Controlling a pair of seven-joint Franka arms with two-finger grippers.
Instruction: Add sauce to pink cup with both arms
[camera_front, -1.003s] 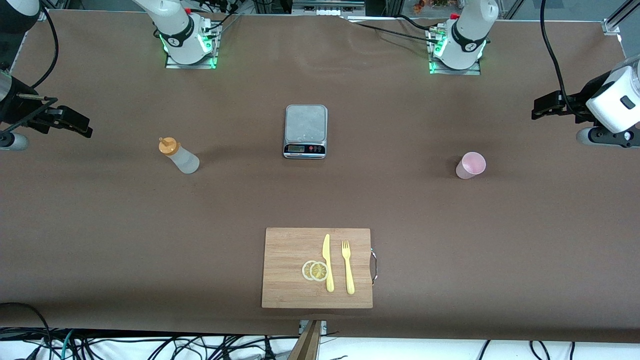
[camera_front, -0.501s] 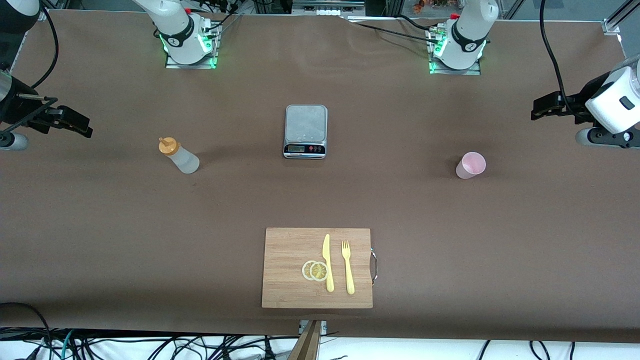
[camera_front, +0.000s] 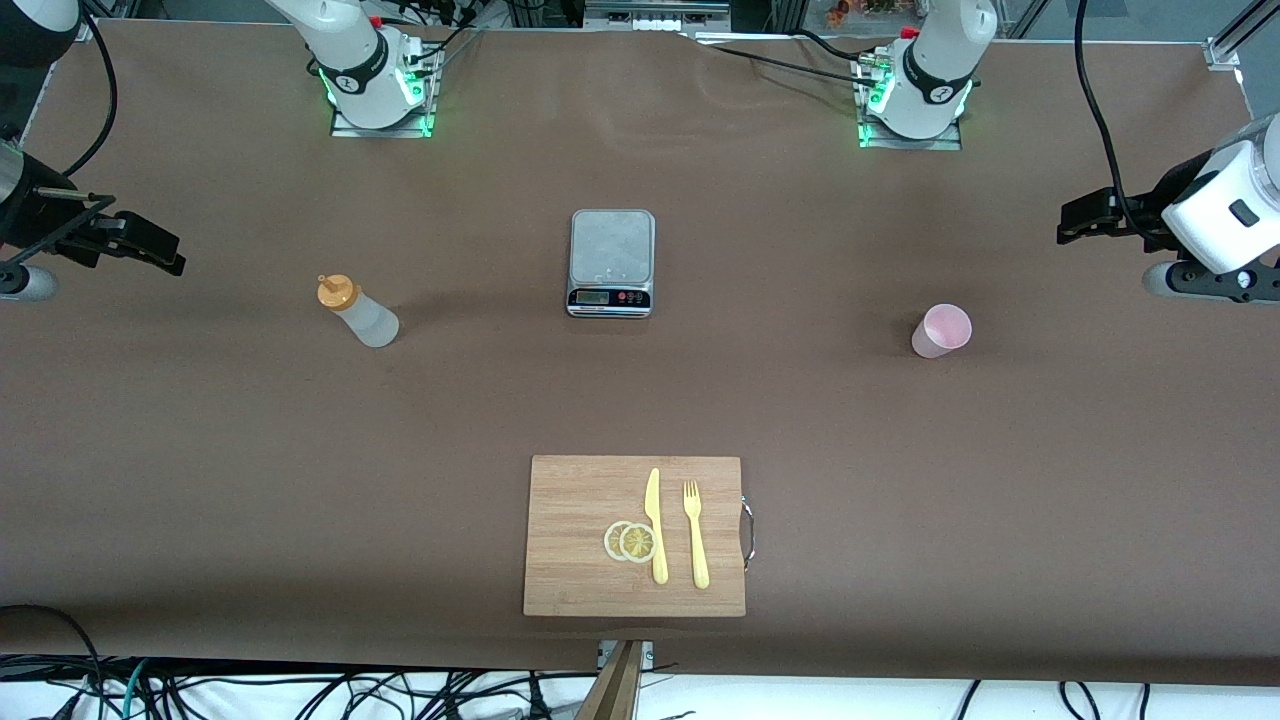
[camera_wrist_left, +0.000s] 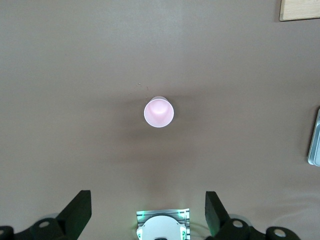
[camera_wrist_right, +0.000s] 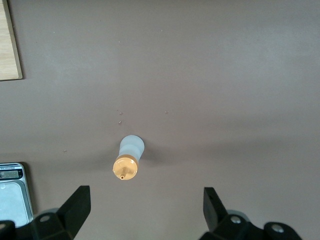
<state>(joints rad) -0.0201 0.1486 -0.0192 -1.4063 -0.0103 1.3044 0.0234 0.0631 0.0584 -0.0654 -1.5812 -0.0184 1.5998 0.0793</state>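
A brown-covered table (camera_front: 300, 450) fills the scene. Black cables (camera_front: 300, 690) tangle along its near edge, with metal framing (camera_front: 640, 15) at the far edge.

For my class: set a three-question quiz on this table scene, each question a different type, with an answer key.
1. True or false: the sauce bottle stands upright, in neither gripper.
2. Which lies nearest the front camera? A) scale B) pink cup C) cutting board
3. Fill in: the left gripper and right gripper both stand ____, holding nothing.

Key:
1. True.
2. C.
3. Open: the left hangs over the table near the cup, the right near the bottle.
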